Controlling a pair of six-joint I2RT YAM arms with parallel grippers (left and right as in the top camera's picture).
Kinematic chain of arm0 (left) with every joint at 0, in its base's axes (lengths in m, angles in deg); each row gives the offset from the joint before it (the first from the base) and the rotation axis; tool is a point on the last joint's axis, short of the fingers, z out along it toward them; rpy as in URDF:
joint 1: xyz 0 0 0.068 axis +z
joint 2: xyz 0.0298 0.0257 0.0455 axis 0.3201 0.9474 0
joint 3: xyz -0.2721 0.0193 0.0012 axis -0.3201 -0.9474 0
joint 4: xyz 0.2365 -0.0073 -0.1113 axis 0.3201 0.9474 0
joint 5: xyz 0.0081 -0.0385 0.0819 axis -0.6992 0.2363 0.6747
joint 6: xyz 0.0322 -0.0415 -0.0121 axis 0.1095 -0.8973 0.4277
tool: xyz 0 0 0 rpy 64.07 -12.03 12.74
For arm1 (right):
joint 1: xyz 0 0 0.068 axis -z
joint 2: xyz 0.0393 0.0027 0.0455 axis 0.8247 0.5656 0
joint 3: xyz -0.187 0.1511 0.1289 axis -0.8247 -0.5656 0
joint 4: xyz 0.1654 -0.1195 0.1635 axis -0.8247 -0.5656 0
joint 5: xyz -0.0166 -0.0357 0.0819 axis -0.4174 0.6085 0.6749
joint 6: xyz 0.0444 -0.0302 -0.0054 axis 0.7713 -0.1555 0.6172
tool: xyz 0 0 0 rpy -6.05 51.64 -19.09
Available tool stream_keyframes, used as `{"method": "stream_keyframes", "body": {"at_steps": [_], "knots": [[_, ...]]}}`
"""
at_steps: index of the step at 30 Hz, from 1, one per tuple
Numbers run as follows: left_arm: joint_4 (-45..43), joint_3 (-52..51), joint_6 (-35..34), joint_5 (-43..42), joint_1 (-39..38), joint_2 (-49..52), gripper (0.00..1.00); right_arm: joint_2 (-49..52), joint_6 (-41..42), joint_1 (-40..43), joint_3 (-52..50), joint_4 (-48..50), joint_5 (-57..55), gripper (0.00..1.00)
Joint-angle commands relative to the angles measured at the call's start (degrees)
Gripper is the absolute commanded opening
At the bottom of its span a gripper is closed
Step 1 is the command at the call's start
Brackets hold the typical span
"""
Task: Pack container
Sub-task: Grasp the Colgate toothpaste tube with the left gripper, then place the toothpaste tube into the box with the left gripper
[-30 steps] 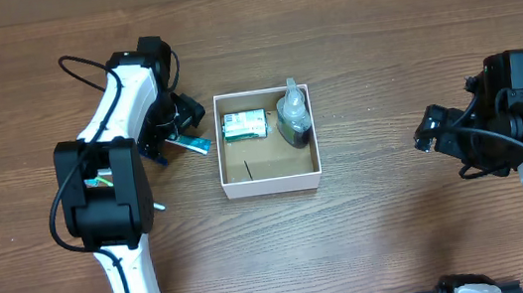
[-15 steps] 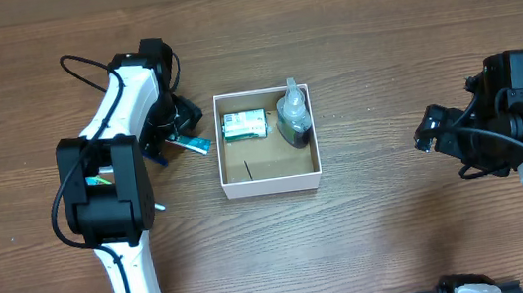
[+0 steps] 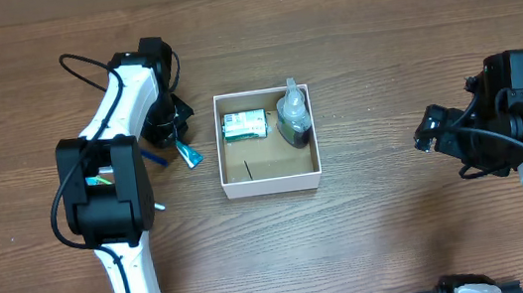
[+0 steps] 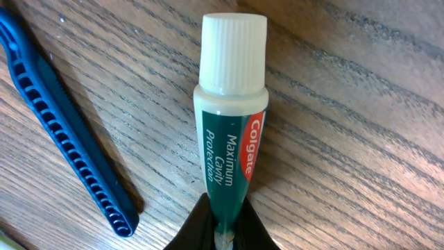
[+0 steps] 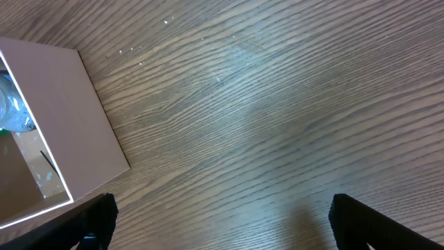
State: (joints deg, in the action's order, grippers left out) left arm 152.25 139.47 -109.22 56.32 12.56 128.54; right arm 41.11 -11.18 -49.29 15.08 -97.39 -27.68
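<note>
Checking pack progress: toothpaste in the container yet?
Out: toothpaste tube is beside the container, not inside, its tail pinched in the left pincer.

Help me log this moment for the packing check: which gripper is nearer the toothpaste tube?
Left. The left gripper pinches the toothpaste tube by its tail end, just left of the container. The right gripper hangs open over the table, beyond the container's far side.

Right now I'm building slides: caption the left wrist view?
Left gripper pinching a toothpaste tube by its tail, a blue ribbed handle beside it on the wooden table.
</note>
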Motion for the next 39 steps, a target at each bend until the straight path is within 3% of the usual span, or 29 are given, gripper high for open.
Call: {"method": "stream_keyframes", "body": {"at_steps": [1, 6, 10, 12, 17, 22, 26, 29, 31, 35, 39], "knots": [[-0.48, 0.63, 1.36, 0.17, 0.13, 1.25, 0.04, -0.20, -0.20, -0.13, -0.13, 0.31, 0.07, 1.00], [2.03, 4.44, 3.15, 0.44, 0.11, 0.74, 0.04, -0.20, -0.22, -0.13, -0.13, 0.31, 0.04, 1.00], [8.81, 15.63, 8.72, 3.26, -0.70, -1.31, 0.04, -0.20, -0.22, -0.13, -0.13, 0.31, -0.39, 1.00], [11.19, 20.90, 14.62, 5.60, -2.23, -3.28, 0.04, -0.20, -0.22, -0.13, -0.13, 0.46, -0.42, 1.00], [11.80, 24.72, 39.39, 2.43, -12.15, -12.09, 0.04, -0.20, -0.22, -0.13, -0.13, 1.07, -0.57, 1.00], [18.53, 24.26, 49.37, -1.14, -23.37, -13.00, 0.04, -0.20, -0.22, -0.13, -0.13, 1.20, -1.01, 1.00], [17.88, 24.13, 51.12, 3.19, -29.88, -13.03, 0.04, -0.20, -0.22, -0.13, -0.13, 1.22, -1.05, 1.00], [18.60, 24.13, 60.04, 0.98, -33.33, -13.03, 0.04, -0.20, -0.20, -0.13, -0.13, 1.22, -1.68, 1.00], [20.13, 24.13, 66.55, -1.22, -34.62, -13.03, 0.04, -0.20, -0.22, -0.13, -0.13, 1.20, -1.68, 1.00], [24.96, 24.13, 72.76, -2.47, -33.07, -13.00, 0.04, -0.20, -0.22, -0.13, -0.13, 1.20, -2.10, 1.00], [26.97, 22.99, 74.90, -6.69, -29.16, -12.98, 0.04, -0.20, -0.20, -0.13, -0.13, 1.40, -2.54, 1.00]]}}
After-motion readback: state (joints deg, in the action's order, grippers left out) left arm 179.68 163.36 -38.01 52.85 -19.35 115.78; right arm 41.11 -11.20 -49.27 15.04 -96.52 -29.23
